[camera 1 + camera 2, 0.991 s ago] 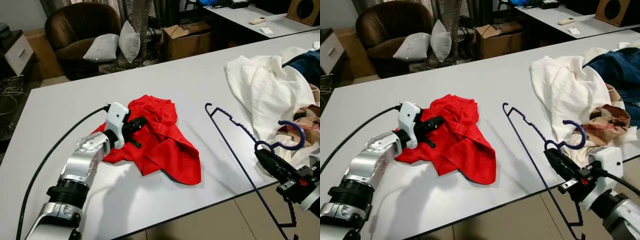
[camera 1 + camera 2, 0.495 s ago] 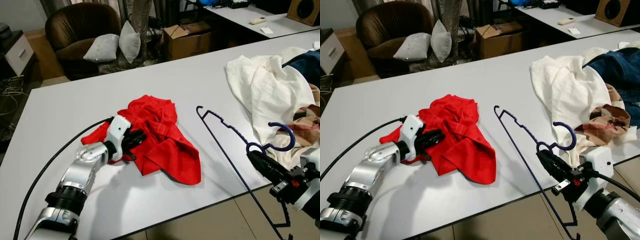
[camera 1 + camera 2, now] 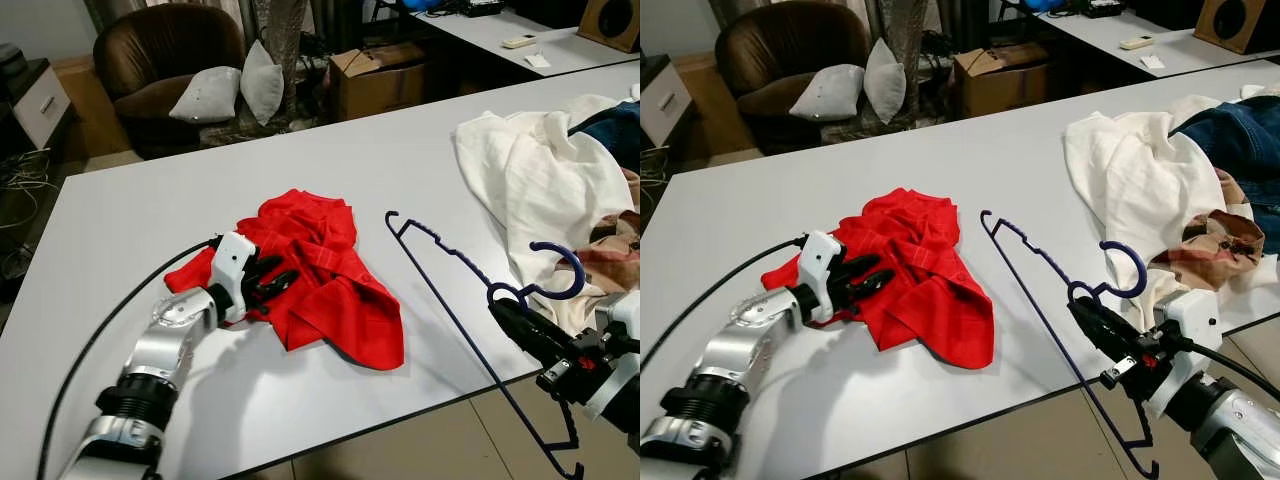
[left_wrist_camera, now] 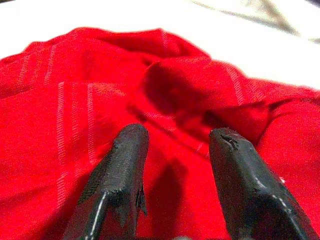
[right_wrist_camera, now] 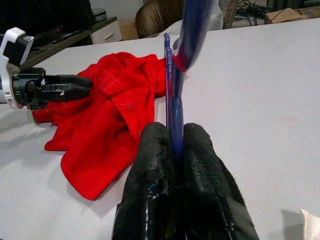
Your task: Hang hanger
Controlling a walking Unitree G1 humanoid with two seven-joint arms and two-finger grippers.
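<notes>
Fabric first: the left tool [image 3: 272, 285] lies with fingers spread on the red shirt [image 3: 320, 270] mid-counter [image 3: 120, 220]; it should pinch one layer near the collar, not a bunched fold. Just right, the blue hanger [image 3: 450, 300] juts past the near edge, pinched below its hook by the right tool [image 3: 520, 318]. A cardboard box [image 3: 378, 72] stands far behind, contents unseen.

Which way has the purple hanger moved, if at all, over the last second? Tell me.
Yes. The purple hanger, clamped in the right gripper, has shifted toward the robot's left: its far tip now sits closer to the red shirt, and its hook is still over the white cloth.
</notes>
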